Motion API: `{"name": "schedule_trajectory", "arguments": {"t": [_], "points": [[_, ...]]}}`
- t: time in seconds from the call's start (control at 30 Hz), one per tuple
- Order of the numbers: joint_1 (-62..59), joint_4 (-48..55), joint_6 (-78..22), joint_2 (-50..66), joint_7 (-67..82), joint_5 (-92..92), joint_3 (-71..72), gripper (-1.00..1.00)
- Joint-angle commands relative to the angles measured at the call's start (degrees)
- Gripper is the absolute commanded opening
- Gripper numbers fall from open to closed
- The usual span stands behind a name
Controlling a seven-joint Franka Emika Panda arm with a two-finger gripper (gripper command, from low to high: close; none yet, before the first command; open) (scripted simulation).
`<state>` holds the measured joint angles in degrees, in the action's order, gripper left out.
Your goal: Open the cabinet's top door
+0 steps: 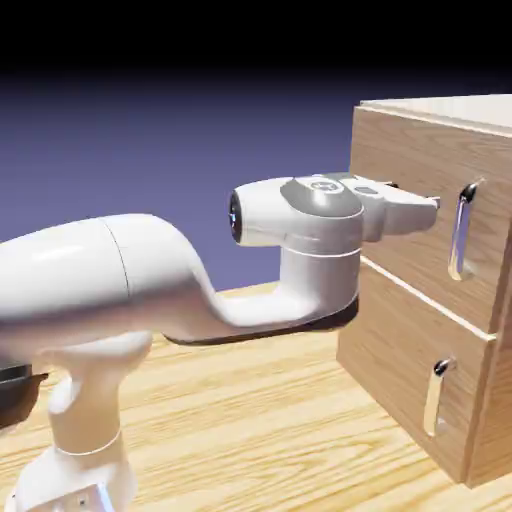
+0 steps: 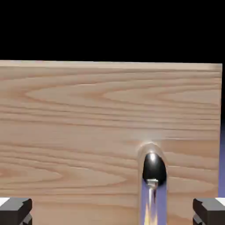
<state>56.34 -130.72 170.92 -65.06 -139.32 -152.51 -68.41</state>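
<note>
Arm, white Franka Panda (image 1: 100,275), bulks nearest on the exterior view's left; its elbow and wrist reach across toward the cabinet. Gripper (image 2: 112,212): released, its two grey tips standing wide apart with nothing clasped. Upper bar handle (image 1: 461,235), silver and upright, lies just ahead; in the hand view it runs between the tips' sides, nearer the right-hand tip. Contact: none that I can make out.

Task's door: top door (image 1: 420,160), the upper wood-grain panel of the cabinet (image 1: 450,108), at the exterior view's right, appears closed. Below it, the lower panel (image 1: 400,340) with its shorter handle (image 1: 433,400).

Risks, in my judgement: (a) advancing with this sideways offset could drive one fingertip into the bar instead of around it; (b) pushing too deep could jam the tips on the wood; (c) a grip near the rounded upper mount could slide once pulled; (d) a straight pull, if the door is hinged, could twist the bar out of the jaws.

Surface: pale yellow wooden tabletop (image 1: 220,400), streaky grain, brightly lit. Room: plain blue-violet backdrop (image 1: 150,130), fading to black above.
</note>
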Motion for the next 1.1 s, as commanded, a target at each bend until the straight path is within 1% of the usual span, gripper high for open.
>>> {"name": "schedule_trajectory", "arguments": {"t": [0.0,0.13,0.2,0.37,0.4,0.43,0.67,0.77,0.9,1.07], "points": [[0.9,0.5,-0.1,-0.5,-1.6,-2.5,-1.1,0.00],[4.5,2.5,-0.3,-2.6,-7.9,-12.5,-5.6,0.00],[4.8,2.6,-0.3,-2.8,-8.3,-13.1,-5.9,0.00],[14.3,10.2,-1.6,-1.4,-8.1,-13.5,-9.6,0.00],[14.3,10.2,-1.6,-1.4,-8.1,-13.5,-9.6,-1.00],[14.3,10.2,-1.6,-1.4,-8.1,-13.5,-9.6,-1.00],[0.8,-4.1,-12.2,1.6,-12.3,-11.1,-2.2,-1.00],[-3.1,-5.8,-12.6,6.1,-19.8,-13.5,0.6,-1.00],[-11.4,-10.9,-15.5,10.4,-26.0,-12.7,7.0,-1.00],[-21.8,-18.6,-20.3,11.0,-26.6,-6.5,16.1,-1.00]]}}
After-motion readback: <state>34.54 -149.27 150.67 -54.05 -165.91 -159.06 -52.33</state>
